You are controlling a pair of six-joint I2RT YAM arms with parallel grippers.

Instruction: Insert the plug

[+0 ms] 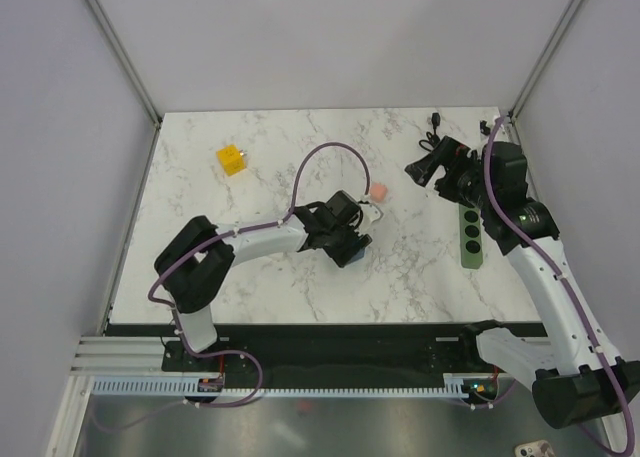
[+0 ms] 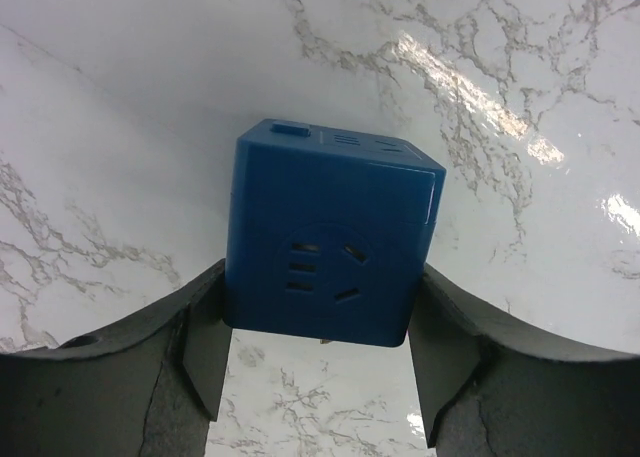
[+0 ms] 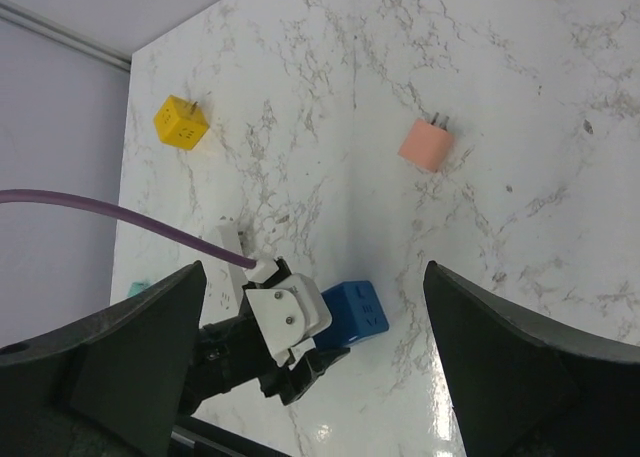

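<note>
While gripped for insertion: blue cube plug [image 2: 330, 247] clamped between the fingers of the left gripper [image 1: 352, 245], pads flat on two opposite side faces, socket face turned toward the wrist camera. Likely held so to leave the pin side free; pins themselves hidden. Located well apart from the green power strip [image 1: 472, 239], off its left side, over the marble table [image 1: 260, 277]; whether lifted or resting, cannot tell.

Right gripper [image 1: 420, 171] near the far end of the power strip, fingers spread wide, nothing between them; probably kept clear of the sockets so the approach stays open.

Counts:
- Cube-type plugs, four: the blue one; a pink one [image 1: 379, 192] left of the power strip and nearer to it than the blue; a yellow one [image 1: 232, 159] farther left; a teal one, mostly hidden, farthest left of the power strip.
- Power strips, one, with at least three sockets showing.
- Grippers, two.
- Small black cabled item [image 1: 434, 127] beyond the strip's far end, one; kind too small to tell.
</note>
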